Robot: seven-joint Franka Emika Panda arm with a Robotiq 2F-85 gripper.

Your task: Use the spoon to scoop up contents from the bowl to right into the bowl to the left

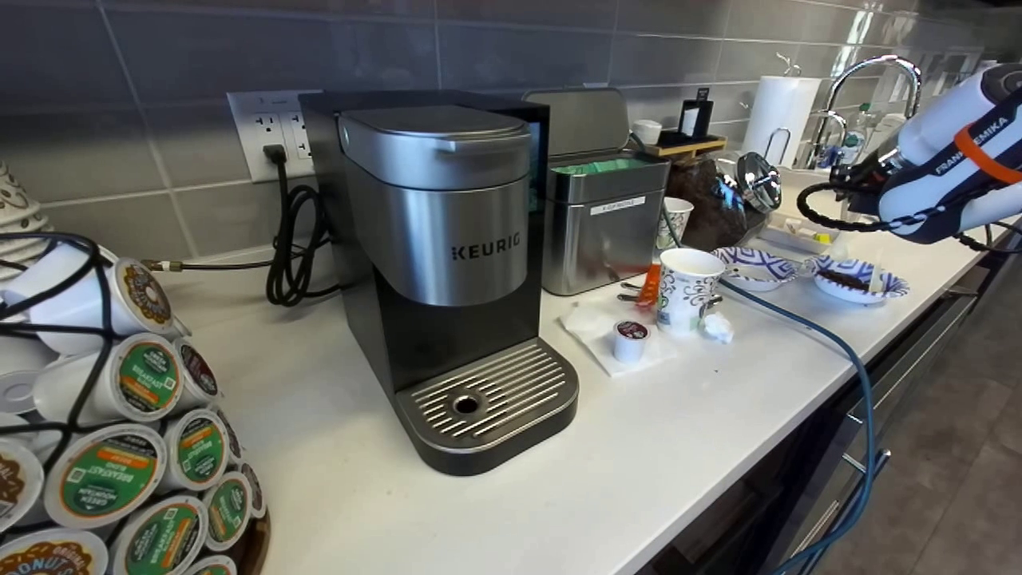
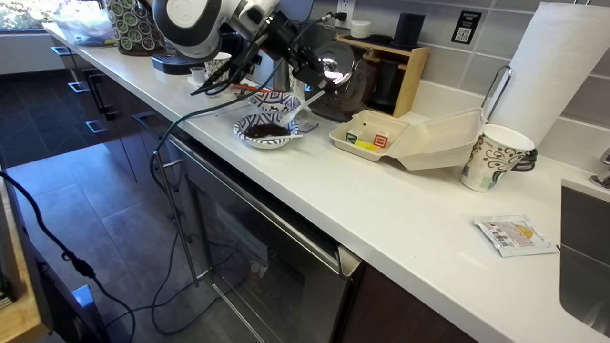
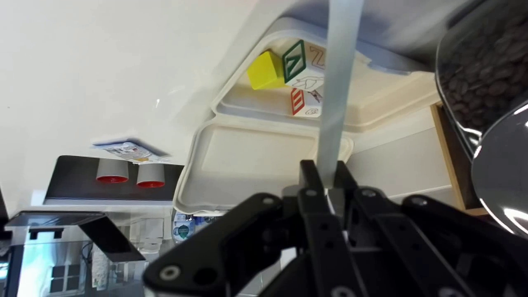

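Note:
My gripper (image 2: 329, 87) is shut on the handle of a white plastic spoon (image 2: 305, 105); the jaws (image 3: 326, 169) and the handle (image 3: 338, 82) also show in the wrist view. The spoon slants down, its head at the far rim of the nearer bowl (image 2: 242, 127); I cannot tell if it touches. This patterned paper bowl holds dark grounds (image 2: 264, 130) and is on the right in an exterior view (image 1: 893, 285). A second white utensil (image 2: 283, 137) lies across its near rim. The other patterned bowl (image 2: 275, 101) stands beside it, on the left in an exterior view (image 1: 754, 267); its bottom is hidden.
A tilted glass jar of coffee beans (image 3: 491, 70) stands close to the gripper. An open takeout box (image 2: 336, 138) with toy blocks lies beside the bowls. A blue cable (image 1: 814, 327) crosses the counter near the bowls. A coffee maker (image 1: 447, 239) and paper cup (image 1: 687, 291) stand farther along.

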